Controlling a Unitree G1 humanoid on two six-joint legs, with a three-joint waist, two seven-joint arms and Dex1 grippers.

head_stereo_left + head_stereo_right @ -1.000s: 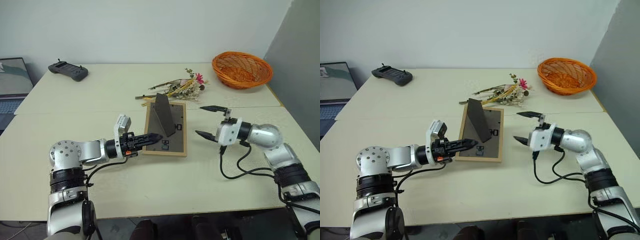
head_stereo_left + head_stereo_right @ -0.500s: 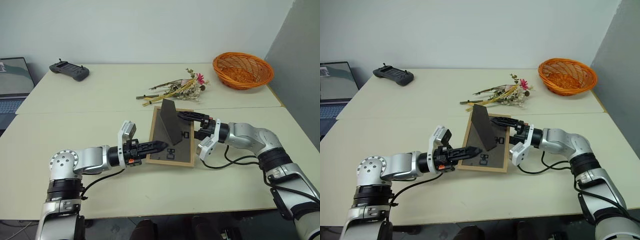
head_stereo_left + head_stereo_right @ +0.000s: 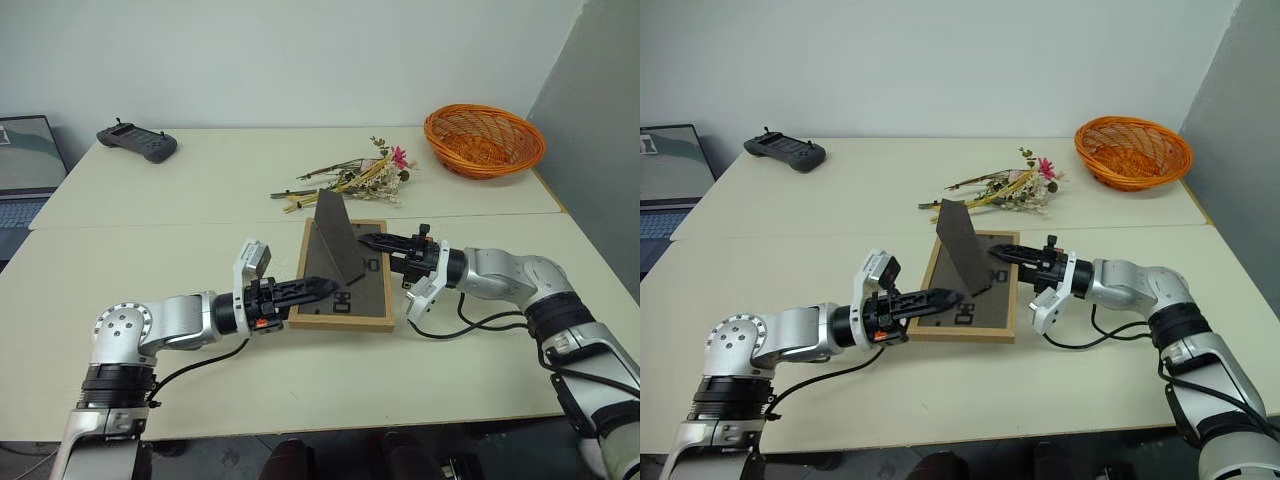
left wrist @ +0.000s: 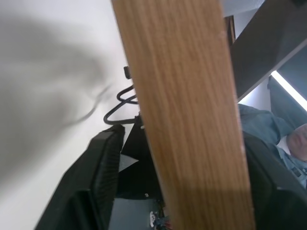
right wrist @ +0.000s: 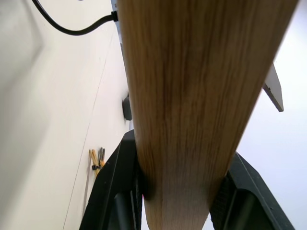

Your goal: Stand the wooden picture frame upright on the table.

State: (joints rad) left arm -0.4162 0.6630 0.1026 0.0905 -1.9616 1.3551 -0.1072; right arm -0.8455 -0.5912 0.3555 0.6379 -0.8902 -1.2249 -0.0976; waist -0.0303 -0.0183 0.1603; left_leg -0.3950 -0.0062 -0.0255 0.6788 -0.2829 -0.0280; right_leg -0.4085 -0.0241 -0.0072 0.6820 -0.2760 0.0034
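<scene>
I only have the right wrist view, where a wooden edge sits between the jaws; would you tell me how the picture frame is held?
Observer: The picture frame is held above the table with its dark back facing up.
Operator: Thank you. Is its stand folded out?
Observer: Yes, the stand sticks up from the back like a fin.
Operator: And where is the other arm?
Observer: The left jaws stand open around the frame's opposite edge, with a gap beside the wood.
</scene>
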